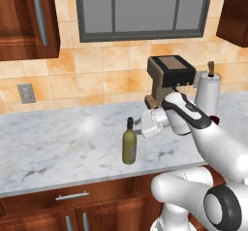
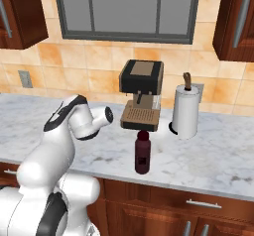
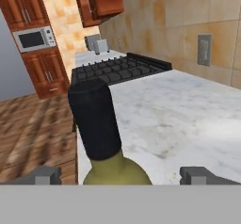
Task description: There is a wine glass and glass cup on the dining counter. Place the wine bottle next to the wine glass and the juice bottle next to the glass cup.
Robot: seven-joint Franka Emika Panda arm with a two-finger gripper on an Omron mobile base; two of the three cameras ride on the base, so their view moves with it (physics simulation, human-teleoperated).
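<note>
One wine bottle (image 1: 129, 144) stands upright on the marble worktop (image 1: 58, 147), long axis vertical, neck at twelve o'clock. I judge it rigid, slick, top-heavy; I'd grip below the shoulder. My tool (image 3: 124, 175) is fully open, empty, short of the neck. Juice bottle (image 2: 142, 153) stands near the coffee machine (image 2: 141, 93).
</note>
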